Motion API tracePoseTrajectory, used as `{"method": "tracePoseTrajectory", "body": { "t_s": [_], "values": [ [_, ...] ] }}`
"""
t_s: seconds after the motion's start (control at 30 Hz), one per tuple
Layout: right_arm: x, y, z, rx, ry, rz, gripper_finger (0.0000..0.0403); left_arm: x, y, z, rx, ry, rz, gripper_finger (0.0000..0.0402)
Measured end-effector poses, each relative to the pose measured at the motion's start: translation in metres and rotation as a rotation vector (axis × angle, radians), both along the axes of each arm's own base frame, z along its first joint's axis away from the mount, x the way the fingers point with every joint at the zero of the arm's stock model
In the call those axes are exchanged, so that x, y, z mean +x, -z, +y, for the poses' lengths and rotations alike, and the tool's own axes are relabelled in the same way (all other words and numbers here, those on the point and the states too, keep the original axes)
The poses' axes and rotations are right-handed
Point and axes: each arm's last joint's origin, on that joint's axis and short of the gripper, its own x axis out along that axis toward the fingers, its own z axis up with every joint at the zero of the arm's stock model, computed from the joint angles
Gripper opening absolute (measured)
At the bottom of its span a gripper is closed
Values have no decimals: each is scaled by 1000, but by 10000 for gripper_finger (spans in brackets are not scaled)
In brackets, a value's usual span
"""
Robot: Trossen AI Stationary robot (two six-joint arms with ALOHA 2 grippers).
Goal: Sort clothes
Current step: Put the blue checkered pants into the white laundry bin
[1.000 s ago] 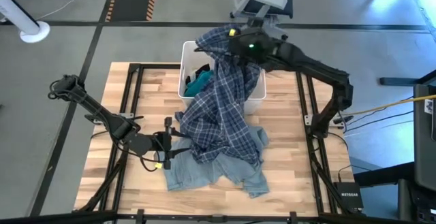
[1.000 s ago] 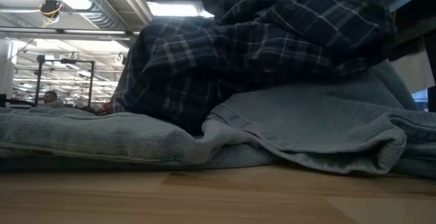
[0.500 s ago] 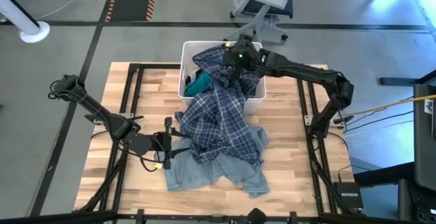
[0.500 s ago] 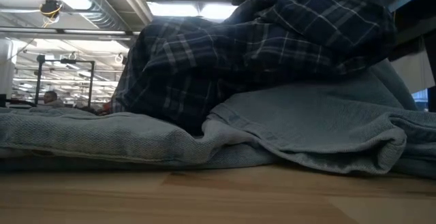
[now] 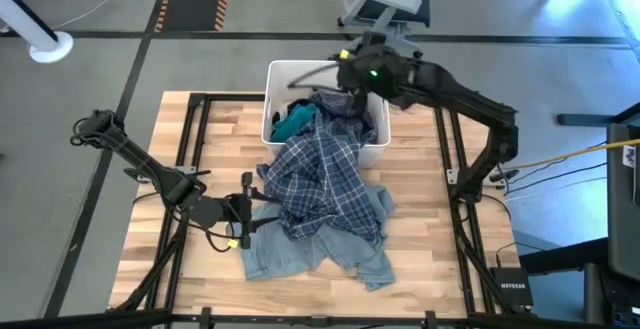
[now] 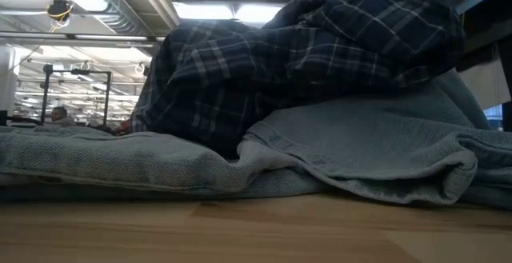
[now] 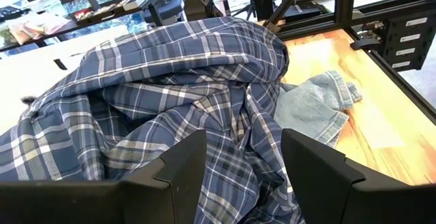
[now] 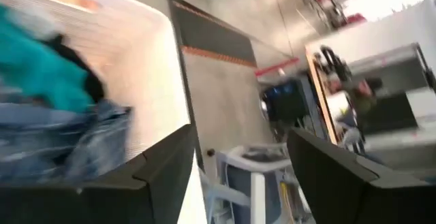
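A blue plaid shirt (image 5: 320, 174) lies heaped on the table. Its upper end (image 5: 335, 104) hangs over the near rim into the white bin (image 5: 270, 99), and its lower part rests on light blue denim (image 5: 310, 254). A teal piece (image 5: 293, 121) lies inside the bin. My right gripper (image 5: 340, 72) hovers open above the bin's far side with nothing between its fingers (image 8: 163, 166). My left gripper (image 5: 245, 209) stands open at the shirt's left edge, with the plaid shirt (image 7: 170, 94) right ahead of it. I cannot tell whether it touches the cloth.
In the low view, the plaid shirt (image 6: 304, 55) piled on the denim (image 6: 360, 151) blocks most of what lies behind. Black frame rails (image 5: 195, 149) run along both table sides. Bare wood (image 5: 200, 119) shows left of the bin and along the near edge.
My right gripper, which held the plaid shirt's upper end raised over the bin, dipped toward the bin, let go and drew back up toward the far edge. The shirt's upper end has fallen into the bin. The rest of the shirt and the denim stayed put.
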Motion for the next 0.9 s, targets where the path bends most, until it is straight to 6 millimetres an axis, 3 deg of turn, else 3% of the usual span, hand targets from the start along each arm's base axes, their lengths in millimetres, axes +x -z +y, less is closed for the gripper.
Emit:
{"method": "tracePoseTrajectory", "body": {
  "t_s": [0.2,0.37,0.63,0.9],
  "values": [
    [-26,-41,76,44,-198,35,254,0,0,0,-5,-1,0,187],
    [-48,-44,137,136,-308,77,255,0,0,0,-8,-2,0,187],
    [-63,14,214,235,-310,252,255,0,0,0,-11,-3,-1,187],
    [-81,103,263,290,-162,315,255,0,0,0,-26,-7,-3,187]
  ]
}}
